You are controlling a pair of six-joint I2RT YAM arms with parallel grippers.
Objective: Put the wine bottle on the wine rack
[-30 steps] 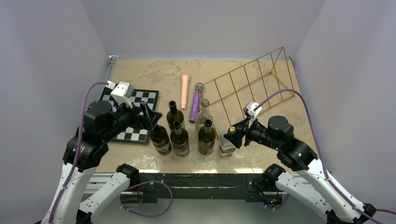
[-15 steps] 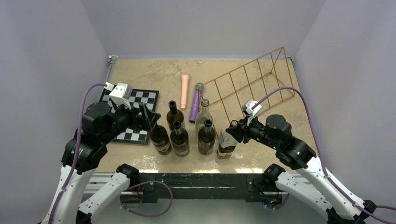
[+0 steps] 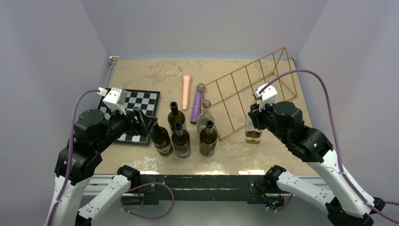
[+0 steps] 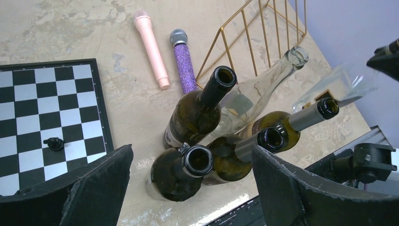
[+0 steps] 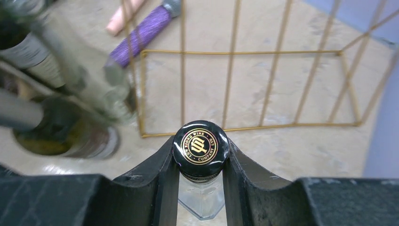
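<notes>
The wine rack [image 3: 245, 67], a long golden wire frame, lies at the back right; it also shows in the right wrist view [image 5: 235, 52] and the left wrist view [image 4: 208, 54]. My right gripper [image 3: 254, 115] is shut on the black cap [image 5: 200, 145] of a small clear bottle [image 3: 253, 133]. It holds the bottle upright just in front of the rack's near edge. My left gripper [image 3: 146, 120] is open and empty, its jaws wide apart above a dark bottle [image 4: 197, 160] at the front left of a bottle cluster.
Several dark bottles [image 3: 181, 141] and a tall clear one [image 3: 205, 113] stand together at front centre. A pink microphone [image 3: 187, 92] and a purple one [image 3: 196, 103] lie behind them. A chessboard [image 3: 136, 101] lies at the left with one black piece [image 4: 54, 143].
My right gripper has carried the small clear bottle from the right end of the cluster to the right and back, up to the rack. My left arm has drawn back a little to the left.
</notes>
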